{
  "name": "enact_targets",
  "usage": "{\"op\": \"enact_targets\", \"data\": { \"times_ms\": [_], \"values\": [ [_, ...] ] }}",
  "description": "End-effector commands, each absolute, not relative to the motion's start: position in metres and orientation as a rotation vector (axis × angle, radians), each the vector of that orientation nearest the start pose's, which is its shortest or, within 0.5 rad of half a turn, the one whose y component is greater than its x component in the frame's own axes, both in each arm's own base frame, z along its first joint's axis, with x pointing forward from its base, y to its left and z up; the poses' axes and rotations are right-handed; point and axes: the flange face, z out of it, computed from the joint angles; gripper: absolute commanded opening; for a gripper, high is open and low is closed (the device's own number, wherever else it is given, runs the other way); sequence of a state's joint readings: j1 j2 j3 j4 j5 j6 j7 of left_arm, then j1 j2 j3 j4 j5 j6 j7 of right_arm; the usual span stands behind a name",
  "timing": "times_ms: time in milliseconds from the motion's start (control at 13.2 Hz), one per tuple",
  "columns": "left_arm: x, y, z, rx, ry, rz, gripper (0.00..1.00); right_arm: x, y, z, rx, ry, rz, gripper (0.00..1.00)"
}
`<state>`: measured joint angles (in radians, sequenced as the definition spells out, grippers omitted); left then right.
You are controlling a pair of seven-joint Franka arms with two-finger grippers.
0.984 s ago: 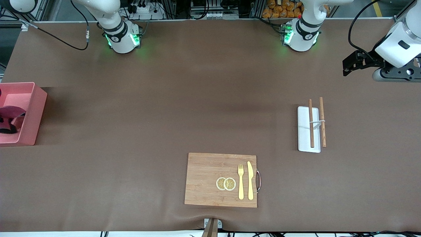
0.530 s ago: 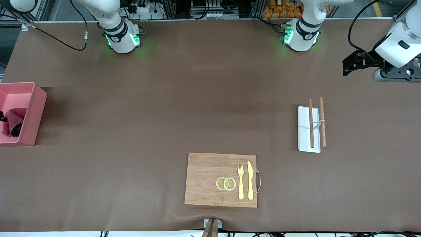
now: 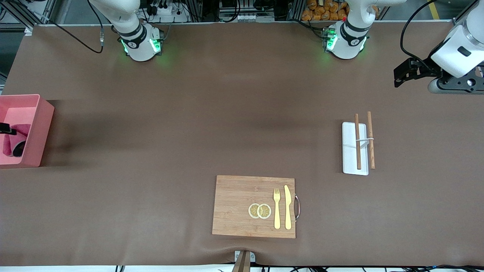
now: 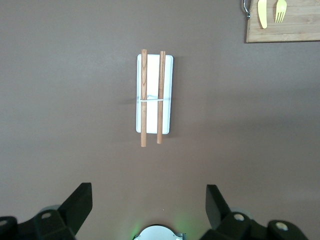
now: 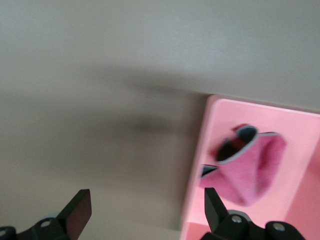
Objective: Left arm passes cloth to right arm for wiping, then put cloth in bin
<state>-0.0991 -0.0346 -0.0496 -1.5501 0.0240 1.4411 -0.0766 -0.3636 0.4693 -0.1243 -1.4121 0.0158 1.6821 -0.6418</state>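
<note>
The raspberry-pink cloth [image 3: 9, 143] lies crumpled in the pink bin [image 3: 38, 124] at the right arm's end of the table. In the right wrist view the cloth [image 5: 255, 170] sits loose inside the bin [image 5: 260, 106]. My right gripper [image 5: 146, 197] is open and empty, above the table beside the bin's wall. In the front view only one of its black fingertips [image 3: 6, 129] shows, over the bin. My left gripper [image 3: 402, 75] waits open and empty [image 4: 149, 192] above the table at the left arm's end.
A flat white tray [image 3: 349, 151] with two wooden chopsticks across it lies near the left arm's end; it also shows in the left wrist view [image 4: 152, 75]. A wooden cutting board [image 3: 234, 204] with a fork, a knife and lemon slices lies near the front camera.
My right gripper has let go of the cloth and pulled away from the bin, almost out of the front view. The cloth stays in the bin. The left arm has not moved.
</note>
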Motion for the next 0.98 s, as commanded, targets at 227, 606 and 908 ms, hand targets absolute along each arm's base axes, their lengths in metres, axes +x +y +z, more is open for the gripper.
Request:
{"op": "enact_targets", "data": {
  "times_ms": [227,606,908],
  "values": [
    [0.525,-0.077,0.646,-3.116,0.108,0.114,1.0,0.616,-0.135,0.449,-3.059,0.159,0.384,1.0],
    [0.525,-0.077,0.646,-3.116,0.11,0.114,1.0,0.593,-0.011,0.492,-3.017,0.303,0.266,1.0],
    [0.524,-0.077,0.647,-3.114,0.112,0.111,1.0,0.564,0.007,0.523,-3.095,0.267,0.084,1.0]
  ]
}}
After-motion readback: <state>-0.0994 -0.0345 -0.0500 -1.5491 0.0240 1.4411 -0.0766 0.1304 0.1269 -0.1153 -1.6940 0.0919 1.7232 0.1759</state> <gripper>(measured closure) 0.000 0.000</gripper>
